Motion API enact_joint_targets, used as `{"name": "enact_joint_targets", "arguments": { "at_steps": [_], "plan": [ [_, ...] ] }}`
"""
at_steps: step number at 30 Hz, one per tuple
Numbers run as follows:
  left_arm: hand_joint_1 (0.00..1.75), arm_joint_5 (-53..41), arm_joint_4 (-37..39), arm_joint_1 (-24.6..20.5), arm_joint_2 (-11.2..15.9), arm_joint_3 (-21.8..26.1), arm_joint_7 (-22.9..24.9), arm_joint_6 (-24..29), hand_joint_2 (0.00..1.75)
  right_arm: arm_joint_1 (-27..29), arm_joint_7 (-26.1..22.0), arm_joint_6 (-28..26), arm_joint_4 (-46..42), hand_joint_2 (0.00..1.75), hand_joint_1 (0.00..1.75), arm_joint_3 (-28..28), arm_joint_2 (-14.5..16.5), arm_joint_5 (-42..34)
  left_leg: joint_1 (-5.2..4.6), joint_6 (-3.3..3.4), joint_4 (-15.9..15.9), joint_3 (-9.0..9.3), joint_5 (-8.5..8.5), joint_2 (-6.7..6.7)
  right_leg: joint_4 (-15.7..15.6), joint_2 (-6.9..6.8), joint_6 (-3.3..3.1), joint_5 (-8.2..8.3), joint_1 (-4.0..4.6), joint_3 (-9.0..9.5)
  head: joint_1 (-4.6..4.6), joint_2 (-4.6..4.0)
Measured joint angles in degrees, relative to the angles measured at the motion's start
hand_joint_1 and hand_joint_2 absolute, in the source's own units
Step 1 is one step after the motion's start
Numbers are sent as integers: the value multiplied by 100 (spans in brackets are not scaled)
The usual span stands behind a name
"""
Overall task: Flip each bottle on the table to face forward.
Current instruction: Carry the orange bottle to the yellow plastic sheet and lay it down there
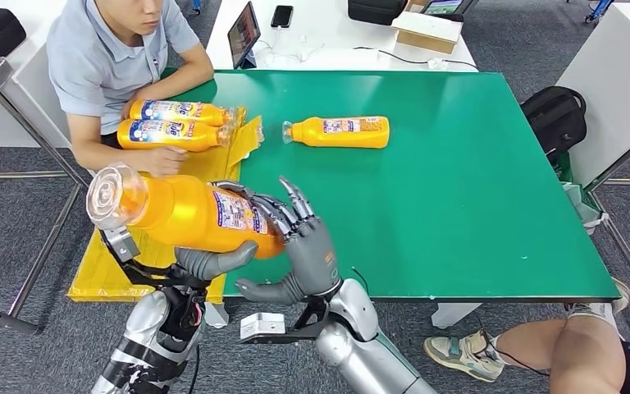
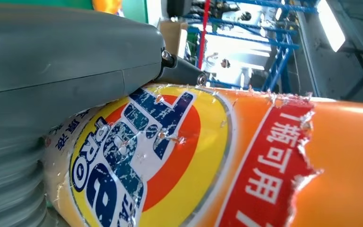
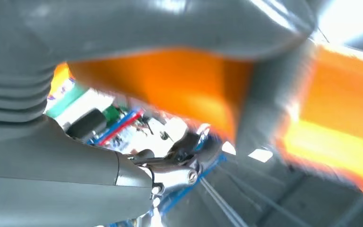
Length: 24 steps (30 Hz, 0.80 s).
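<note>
I hold a large orange bottle [image 1: 189,212] on its side in the air over the front left corner of the green table [image 1: 459,213], clear cap [image 1: 115,195] to the left. My left hand [image 1: 209,263] grips it from below; the left wrist view has its scratched label [image 2: 170,156] pressed against that hand [image 2: 52,71]. My right hand [image 1: 305,242] holds the bottle's base end, fingers laid over it; in the blurred right wrist view the orange body [image 3: 170,85] sits against that hand [image 3: 52,156]. Another orange bottle [image 1: 340,131] lies on the table, cap left.
Two more bottles [image 1: 176,123] lie on a yellow bin [image 1: 115,271] at the table's left side, where a seated person rests a hand [image 1: 160,160]. A black backpack [image 1: 554,115] stands to the right; another person's leg [image 1: 591,345] is at the front right. A white desk behind carries a tablet [image 1: 244,33].
</note>
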Motion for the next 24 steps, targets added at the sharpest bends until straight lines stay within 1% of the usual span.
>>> {"name": "enact_joint_targets", "arguments": {
  "at_steps": [3, 5, 7, 10, 12, 16, 18, 22, 24],
  "plan": [
    [175, -30, 37, -14, 2, 38, 76, 105, 175, 111, -95, 0, -364, 0, 0, -31, 31, 88, 1, 0, 0, 1, 1, 3, 0, 1, -1, 0, 1, -4, -4, 0],
    [175, -209, 77, -44, 4, 51, 153, 340, 175, 175, -104, 0, -579, 0, 0, -75, 43, 210, 2, 0, 0, 1, 2, -1, 0, -1, -1, -1, 1, -3, -2, 0],
    [175, -695, 216, -150, 5, 74, 288, 939, 175, 252, -108, 0, -845, 0, 0, -162, 72, 379, 2, 1, 0, 0, 3, -1, 1, -1, -1, 0, 1, -2, -3, 0],
    [175, -1649, 668, -478, 12, 135, 448, 1957, 175, 308, -112, 0, -1160, 0, 0, -303, 161, 503, 1, 3, 0, 0, 4, 3, 1, 0, -1, 3, 1, -2, -4, 0],
    [175, -2143, 1047, -727, 33, 193, 503, 2364, 175, 326, -112, 0, -1277, 0, 0, -407, 217, 478, 1, 4, 0, 0, 8, 0, 1, -1, -1, 3, 1, -1, -4, 0],
    [175, -2677, 1736, -1077, 102, 340, 532, 2593, 175, 365, -112, 0, -1434, 0, 0, -573, 272, 202, 1, 4, 0, 0, 11, 0, 2, -1, 0, 4, 0, 1, -4, 0],
    [175, -3111, 2022, -1201, 153, 369, 570, 2775, 175, 381, -112, 0, -1481, 0, 0, -626, 277, 36, 0, 4, 0, 0, 11, 2, 2, 0, 0, 4, 0, 0, -4, 0],
    [175, -4738, 2625, -1510, 330, 276, 955, 3466, 175, 403, -112, 0, -1504, 0, 0, -658, 277, -249, 0, 3, 0, 0, 11, 1, 1, 0, 0, 4, 0, 0, -4, 0],
    [175, -5279, 2925, -1667, 429, 186, 1130, 3664, 175, 408, -112, 0, -1504, 0, 0, -659, 277, -326, 1, 3, 0, 0, 11, 2, 2, 0, 0, 4, 1, -1, -4, 0]
  ]
}}
